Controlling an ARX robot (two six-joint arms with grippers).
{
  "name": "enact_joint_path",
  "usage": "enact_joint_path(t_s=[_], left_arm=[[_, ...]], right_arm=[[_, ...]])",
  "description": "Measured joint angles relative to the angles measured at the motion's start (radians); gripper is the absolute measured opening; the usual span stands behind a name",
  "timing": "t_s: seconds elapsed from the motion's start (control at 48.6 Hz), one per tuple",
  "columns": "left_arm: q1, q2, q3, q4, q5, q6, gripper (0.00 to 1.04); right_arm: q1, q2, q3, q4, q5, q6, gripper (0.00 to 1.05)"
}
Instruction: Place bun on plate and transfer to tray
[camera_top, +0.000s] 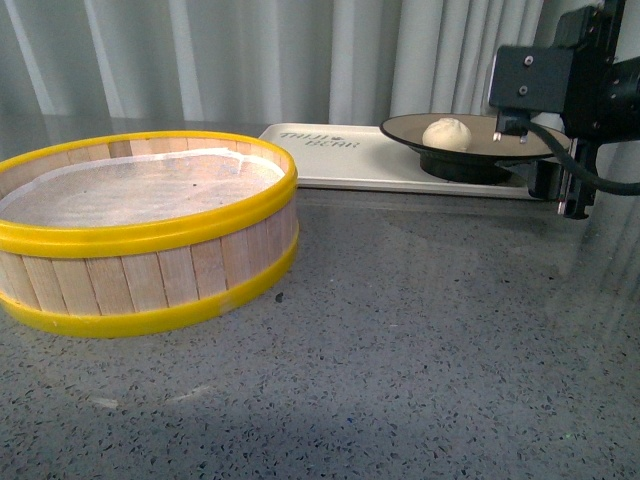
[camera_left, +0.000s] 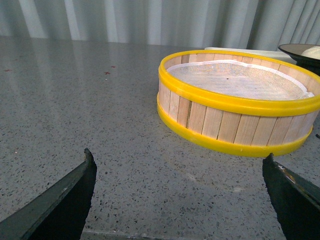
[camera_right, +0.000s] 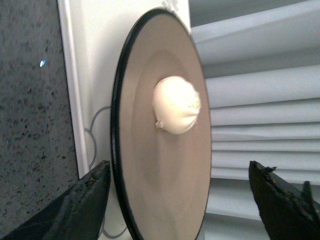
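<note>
The white pleated bun (camera_top: 446, 133) sits in the middle of the black-rimmed plate (camera_top: 400, 130), and the plate stands on the right part of the cream tray (camera_top: 340, 160). My right gripper (camera_top: 556, 195) is at the plate's right edge, open. In the right wrist view the plate (camera_right: 150, 210) passes between the spread fingers (camera_right: 90, 200) with the bun (camera_right: 176, 105) beyond them, and the tray (camera_right: 85, 60) lies underneath. My left gripper (camera_left: 180, 175) hangs open over bare table, holding nothing, and is outside the front view.
A yellow-rimmed wooden steamer basket (camera_top: 150, 240) lined with white paper stands at the front left; in the left wrist view the basket (camera_left: 235, 125) is ahead of the left gripper. Grey speckled table (camera_top: 420, 340) spreads in front. A curtain (camera_top: 300, 60) closes the back.
</note>
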Motion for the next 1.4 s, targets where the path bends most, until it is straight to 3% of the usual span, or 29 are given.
enact_joint_path(t_s=[0.123,0.288,0.349,0.391,0.473,0.555,0.637,0.863,0.987,1.398], left_arm=[[0.0,0.0,0.0,0.0,0.0,0.0,0.98],[0.0,0.0,0.0,0.0,0.0,0.0,0.98],[0.0,0.0,0.0,0.0,0.0,0.0,0.98],[0.0,0.0,0.0,0.0,-0.001,0.0,0.98],[0.0,0.0,0.0,0.0,0.0,0.0,0.98],[0.0,0.0,0.0,0.0,0.0,0.0,0.98],[0.0,0.0,0.0,0.0,-0.002,0.0,0.98],[0.0,0.0,0.0,0.0,-0.002,0.0,0.98],[0.0,0.0,0.0,0.0,-0.002,0.0,0.98],[0.0,0.0,0.0,0.0,-0.001,0.0,0.98]], right_arm=[[0.014,-0.093,-0.08,0.077,0.024,0.132,0.98],[0.03,-0.259,-0.206,0.235,0.18,0.428,0.96],[0.029,-0.36,-0.267,0.252,0.263,0.62,0.96],[0.026,-0.397,-0.276,0.255,0.277,0.747,0.96],[0.02,-0.407,-0.278,0.257,0.288,0.866,0.96],[0.022,-0.432,-0.352,0.197,0.418,1.084,0.8],[0.02,-0.501,-0.499,0.256,0.416,1.261,0.63],[-0.004,-0.647,-0.732,0.359,0.405,1.349,0.27],[-0.047,-0.729,-0.871,0.396,0.351,1.356,0.01],[-0.056,-0.946,-1.088,0.397,0.349,1.361,0.02]])
